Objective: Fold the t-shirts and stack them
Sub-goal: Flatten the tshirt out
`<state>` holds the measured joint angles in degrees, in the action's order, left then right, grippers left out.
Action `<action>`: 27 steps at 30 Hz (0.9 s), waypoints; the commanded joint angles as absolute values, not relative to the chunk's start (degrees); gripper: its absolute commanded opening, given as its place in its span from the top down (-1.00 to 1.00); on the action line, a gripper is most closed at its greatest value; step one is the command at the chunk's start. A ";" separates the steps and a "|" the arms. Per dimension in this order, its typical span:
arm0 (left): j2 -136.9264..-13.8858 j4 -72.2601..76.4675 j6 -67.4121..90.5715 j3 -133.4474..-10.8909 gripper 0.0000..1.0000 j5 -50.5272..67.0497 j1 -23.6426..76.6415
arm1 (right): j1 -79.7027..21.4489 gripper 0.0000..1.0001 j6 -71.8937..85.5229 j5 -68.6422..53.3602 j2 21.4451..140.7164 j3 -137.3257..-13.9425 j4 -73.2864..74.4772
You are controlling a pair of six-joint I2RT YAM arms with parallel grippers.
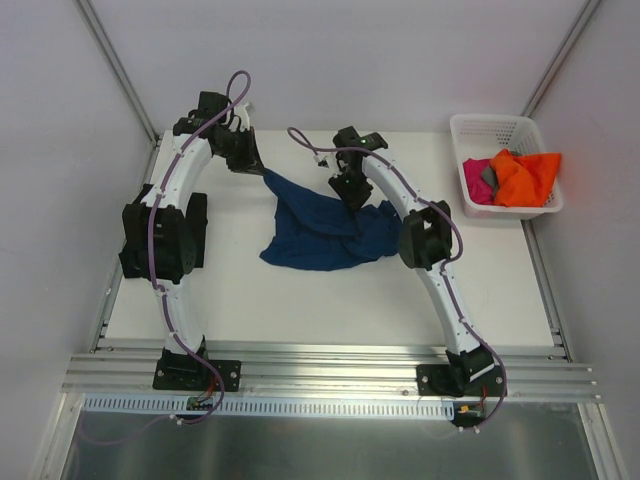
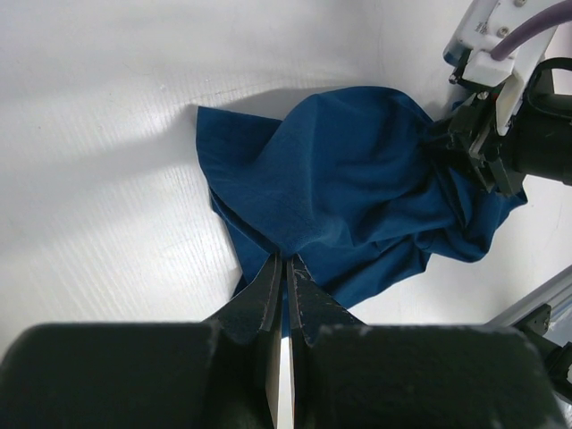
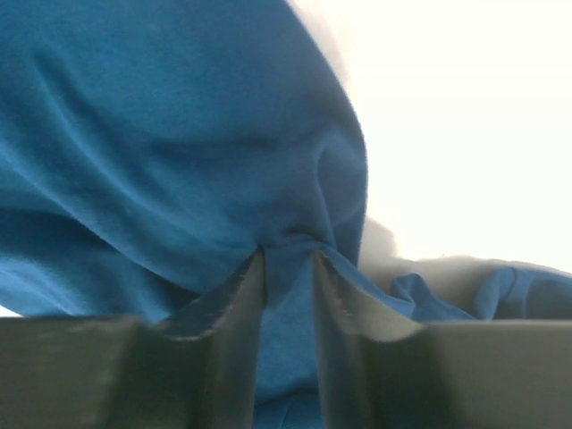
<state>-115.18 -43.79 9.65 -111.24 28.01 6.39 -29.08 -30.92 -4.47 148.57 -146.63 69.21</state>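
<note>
Between left hand [image 2: 284, 261], right hand [image 3: 288, 254], navy t-shirt [image 1: 320, 236]

shirt [image 1: 318, 238] on table [image 1: 300, 300], basket [image 1: 490, 128] at far right.

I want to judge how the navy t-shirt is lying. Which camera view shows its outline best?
The top external view: nearly the whole outline of the navy t-shirt shows, bunched on the table. The left wrist view shows most of it closer; the right wrist view shows only a broad stretch of it close up, between and around the right gripper's open fingers.
</note>
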 commanded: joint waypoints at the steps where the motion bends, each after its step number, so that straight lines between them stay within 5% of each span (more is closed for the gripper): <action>1: -112.41 -43.07 9.32 -111.36 1.00 28.21 6.77 | -27.86 0.50 -31.46 -1.15 143.88 -149.24 69.35; 4: -112.76 -42.89 9.49 -111.79 1.00 28.48 6.86 | -26.81 0.99 -31.55 2.87 142.74 -149.85 68.64; 18: -114.70 -42.89 6.95 -116.71 1.00 26.19 6.50 | -18.46 0.99 -34.54 16.34 131.58 -154.25 62.85; 27: -114.26 -40.26 2.64 -135.40 1.00 23.47 8.43 | -18.90 0.99 -32.61 18.90 121.92 -156.53 58.19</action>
<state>-116.16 -43.40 5.89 -126.43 24.84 6.79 -17.56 -33.47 17.15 129.29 -153.73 61.12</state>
